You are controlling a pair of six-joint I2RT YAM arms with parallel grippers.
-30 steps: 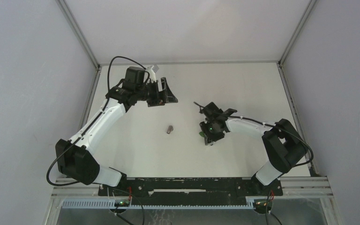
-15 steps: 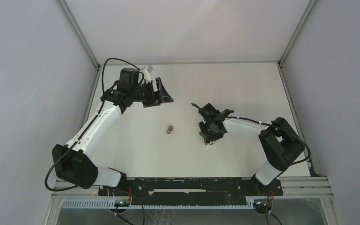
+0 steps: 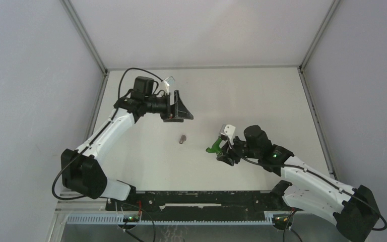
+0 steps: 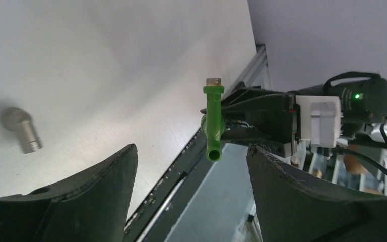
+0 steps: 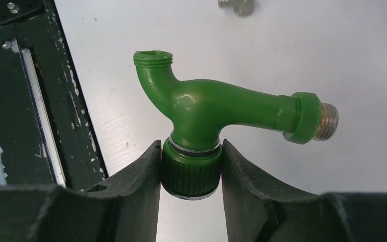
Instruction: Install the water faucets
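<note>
1. Green tap [image 5: 206,108]: the knob is mostly buried in my right claw [image 5: 191,151]. The elbow fitting [image 3: 182,138] is clipped at the top edge of the right wrist view.
2. Right claw is clamped on the tap's knob, right of the fitting and not touching it.
3. Right arm [image 3: 307,176] reaches low toward the centre of the desk [image 3: 252,96].
4. Left claw [image 3: 179,108] is spread wide and empty, raised over the middle of the desk, facing the tap.
</note>
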